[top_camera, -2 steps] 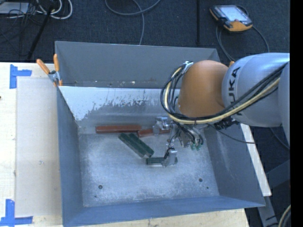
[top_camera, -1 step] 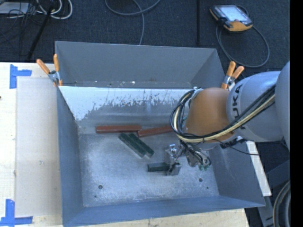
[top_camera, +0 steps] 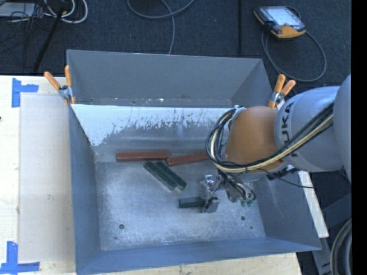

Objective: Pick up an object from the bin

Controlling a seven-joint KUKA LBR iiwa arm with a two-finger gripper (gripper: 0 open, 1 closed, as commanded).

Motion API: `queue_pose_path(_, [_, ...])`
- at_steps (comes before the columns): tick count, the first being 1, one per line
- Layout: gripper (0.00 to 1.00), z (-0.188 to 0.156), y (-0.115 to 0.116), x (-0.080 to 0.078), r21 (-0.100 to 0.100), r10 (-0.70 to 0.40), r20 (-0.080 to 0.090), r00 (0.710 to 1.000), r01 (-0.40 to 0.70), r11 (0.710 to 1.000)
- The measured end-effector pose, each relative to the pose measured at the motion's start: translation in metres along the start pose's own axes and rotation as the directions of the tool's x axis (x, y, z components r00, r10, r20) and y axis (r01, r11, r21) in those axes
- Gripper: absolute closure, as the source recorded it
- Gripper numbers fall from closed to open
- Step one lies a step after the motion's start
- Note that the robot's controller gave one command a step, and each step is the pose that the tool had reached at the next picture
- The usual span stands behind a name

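Tool (top_camera: 211, 199) low in bin (top_camera: 172, 85), seemingly touching dark block (top_camera: 188, 203) at its 3 o'clock; width, cannot tell; lift remains

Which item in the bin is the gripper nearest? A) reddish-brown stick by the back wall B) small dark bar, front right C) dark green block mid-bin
B: the gripper sits at the right end of the small dark bar, while the dark green block and the reddish-brown stick lie further back and to the left.
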State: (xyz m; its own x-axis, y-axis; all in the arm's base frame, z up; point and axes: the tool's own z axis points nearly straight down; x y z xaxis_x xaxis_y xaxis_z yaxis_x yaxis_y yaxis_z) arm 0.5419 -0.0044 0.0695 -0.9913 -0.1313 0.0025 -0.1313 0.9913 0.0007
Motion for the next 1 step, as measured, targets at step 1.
queue_pose_path(1, [1.0,-0.1472,-0.0082,0.0012,0.001,-0.033,0.005,0.999,0.033,0.999])
